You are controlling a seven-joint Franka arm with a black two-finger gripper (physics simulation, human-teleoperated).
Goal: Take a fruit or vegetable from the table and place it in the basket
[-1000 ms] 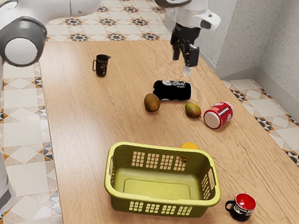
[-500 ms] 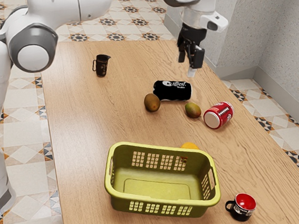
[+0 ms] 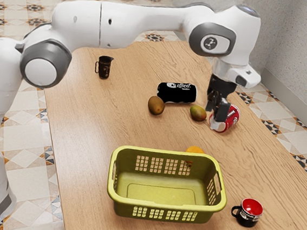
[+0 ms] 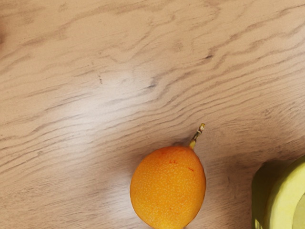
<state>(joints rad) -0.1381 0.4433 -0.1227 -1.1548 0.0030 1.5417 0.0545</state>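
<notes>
Gripper [image 3: 215, 116] has lowered – red can [image 3: 233, 119] (seemingly) behind, basket [image 4: 282, 200] beside orange fruit [image 4: 167, 188].

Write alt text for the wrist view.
An orange fruit with a short stem rests on a wood-grain table. Part of a yellow-green basket shows beside it, with a strip of bare wood between them.
</notes>
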